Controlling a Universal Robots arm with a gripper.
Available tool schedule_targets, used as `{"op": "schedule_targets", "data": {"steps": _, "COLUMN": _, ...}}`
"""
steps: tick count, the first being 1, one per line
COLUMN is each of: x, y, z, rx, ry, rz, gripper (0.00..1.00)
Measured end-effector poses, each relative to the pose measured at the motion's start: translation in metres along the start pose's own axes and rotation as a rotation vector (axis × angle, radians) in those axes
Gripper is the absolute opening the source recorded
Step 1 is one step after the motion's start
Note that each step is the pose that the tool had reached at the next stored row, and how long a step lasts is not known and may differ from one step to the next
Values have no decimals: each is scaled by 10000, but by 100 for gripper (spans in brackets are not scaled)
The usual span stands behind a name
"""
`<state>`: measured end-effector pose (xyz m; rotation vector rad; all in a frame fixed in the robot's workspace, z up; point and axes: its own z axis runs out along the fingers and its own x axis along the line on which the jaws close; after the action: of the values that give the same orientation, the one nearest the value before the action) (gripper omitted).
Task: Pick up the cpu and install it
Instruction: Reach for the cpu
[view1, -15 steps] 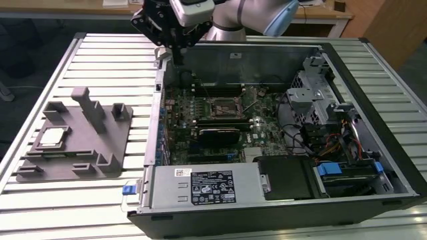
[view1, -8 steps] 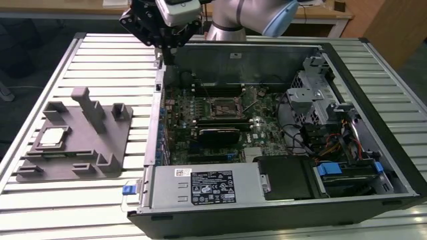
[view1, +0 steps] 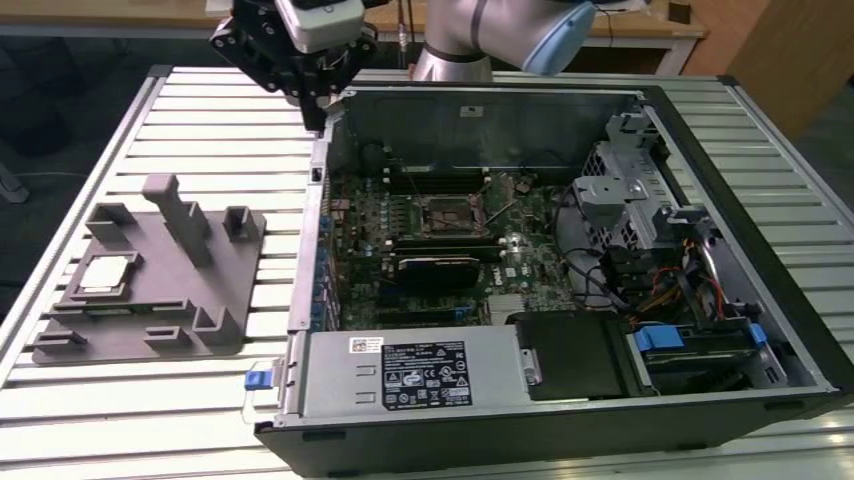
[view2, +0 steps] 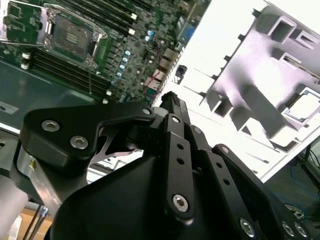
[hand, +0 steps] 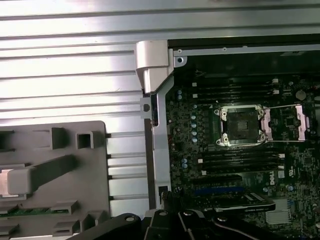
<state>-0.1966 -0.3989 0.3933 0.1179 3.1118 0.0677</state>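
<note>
- Your black claw (view1: 316, 118) hangs clenched and empty over the far corner of the open black computer case (view1: 534, 445). A straight drop from here could clip the case's rim.
- The square metal-framed socket (view1: 445, 212) stands open. I judge a tilted landing there could bend its contacts.
- Well apart, on the grey plastic tray (view1: 200, 300) on the slatted table (view1: 187, 120), the cpu (view1: 104, 275) lies flat. It is small and square, with a pale silvery lid and a thin darker edge, so it offers little to grip.
</note>
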Motion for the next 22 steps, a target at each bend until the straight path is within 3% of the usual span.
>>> {"op": "schedule_targets", "data": {"steps": 12, "x": 328, "y": -25, "z": -8, "rx": 0, "ry": -4, "rz": 1, "gripper": 11}}
{"op": "schedule_targets", "data": {"steps": 13, "x": 436, "y": -33, "z": -9, "rx": 0, "ry": -3, "rz": 2, "gripper": 11}}
{"op": "schedule_targets", "data": {"steps": 22, "x": 583, "y": -44, "z": 16, "rx": 1, "ry": -3, "rz": 10, "gripper": 11}}
